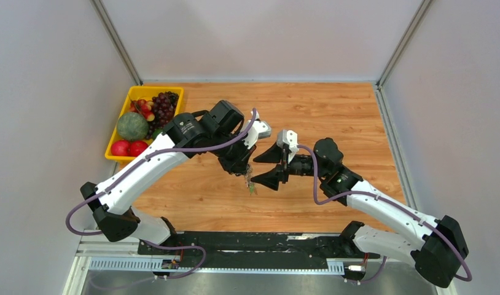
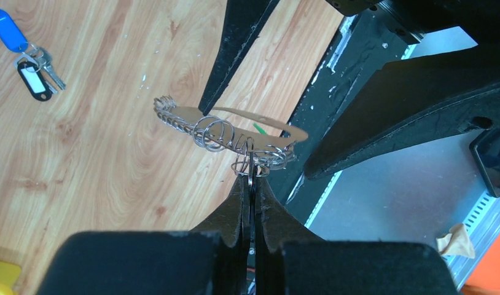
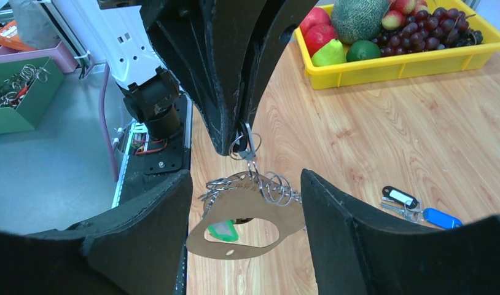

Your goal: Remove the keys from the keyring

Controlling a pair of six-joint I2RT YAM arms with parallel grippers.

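Left wrist view: looks down along closed fingers onto the dangling cluster of rings, with wood below.
Left gripper (image 2: 250, 177): pressed together on one small loop at the top of the keyring (image 2: 214, 132), holding it up off the table (image 1: 333, 117).
Right gripper (image 3: 246, 178): spread wide, a finger on either side of the hanging coils, apparently touching none.
Keyring: in mid-air over the middle of the table, with brown card loop (image 3: 235, 243) and green tag (image 3: 223, 232) hanging beneath.
Keys (image 2: 42, 67): blue-headed and black-and-white, lying flat on the table, well apart from the ring; no telling of more among the coils.
Step in hand: probably closing on whatever is left to strip.
Doing it well: centre on a single piece, not the bundle; close slowly; draw along the wire's turn rather than straight out; keep the left pinch firm.
Risk: tangled coils, or the loop slipping from the pinch.
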